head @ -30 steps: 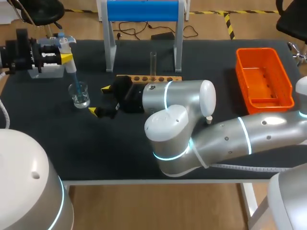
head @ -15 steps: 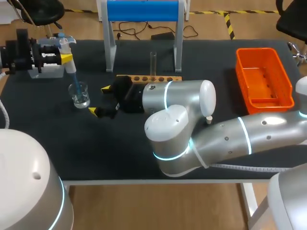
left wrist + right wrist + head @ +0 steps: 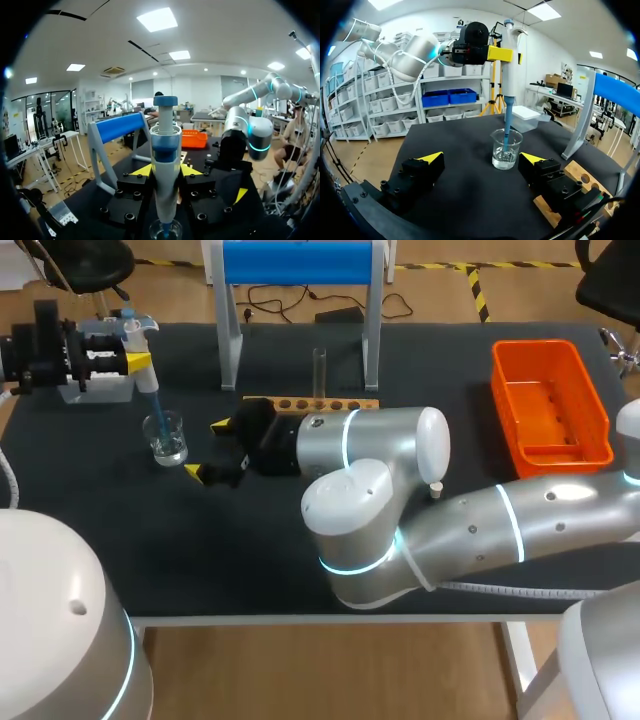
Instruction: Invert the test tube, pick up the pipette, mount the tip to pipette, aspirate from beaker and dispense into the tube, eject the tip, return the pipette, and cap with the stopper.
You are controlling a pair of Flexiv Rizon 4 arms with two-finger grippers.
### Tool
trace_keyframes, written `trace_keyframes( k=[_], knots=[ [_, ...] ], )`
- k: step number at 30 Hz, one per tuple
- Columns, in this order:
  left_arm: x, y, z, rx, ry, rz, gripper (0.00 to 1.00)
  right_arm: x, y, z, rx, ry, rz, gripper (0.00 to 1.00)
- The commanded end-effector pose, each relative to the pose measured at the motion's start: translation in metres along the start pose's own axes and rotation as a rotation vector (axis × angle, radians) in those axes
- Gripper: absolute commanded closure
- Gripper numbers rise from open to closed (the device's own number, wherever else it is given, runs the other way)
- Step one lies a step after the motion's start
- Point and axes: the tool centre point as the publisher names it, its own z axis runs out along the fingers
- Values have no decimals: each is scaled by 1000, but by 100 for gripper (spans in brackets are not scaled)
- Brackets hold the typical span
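My left gripper (image 3: pixel 133 354) is shut on the white and blue pipette (image 3: pixel 137 338) at the table's far left, holding it upright. The pipette's blue tip dips into the liquid in the glass beaker (image 3: pixel 165 437). In the left wrist view the pipette (image 3: pixel 165 150) stands between the yellow-tipped fingers, over the beaker (image 3: pixel 165 231). My right gripper (image 3: pixel 212 449) lies low and open just right of the beaker, with nothing in it; in its own view the beaker (image 3: pixel 506 149) and pipette (image 3: pixel 509 65) are ahead of the open gripper (image 3: pixel 481 159). A clear test tube (image 3: pixel 320 370) stands upright in the wooden rack (image 3: pixel 310 403). A small white stopper (image 3: pixel 436 488) sits beside my right arm.
A white tip box (image 3: pixel 100 388) sits under my left gripper. A blue roller on a white stand (image 3: pixel 300 262) is behind the rack. An orange bin (image 3: pixel 550 405) is at the far right. My right arm (image 3: pixel 450 520) stretches across the table's middle.
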Motion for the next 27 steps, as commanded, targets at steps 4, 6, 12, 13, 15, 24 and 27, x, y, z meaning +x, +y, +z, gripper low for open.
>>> trace_keyframes(
  k=[4, 6, 12, 13, 15, 24, 27],
  knots=[
    [0, 0, 1, 1, -2, 1, 100, 1, -1, 3, -2, -3, 1, 0],
    [0, 0, 1, 1, -2, 1, 100, 1, -1, 3, -2, -3, 1, 0],
    [0, 0, 1, 1, -2, 1, 100, 1, -1, 3, -2, -3, 1, 0],
    [0, 0, 1, 1, -2, 1, 100, 1, -1, 3, -2, -3, 1, 0],
    [0, 0, 1, 1, -2, 1, 100, 2, 0, 1, -3, -4, 0, 0],
    [0, 0, 1, 1, -2, 1, 100, 7, 11, -21, -8, 7, -9, 0],
    [0, 0, 1, 1, -2, 1, 100, 8, 16, -28, -2, 15, -19, 0]
  ],
)
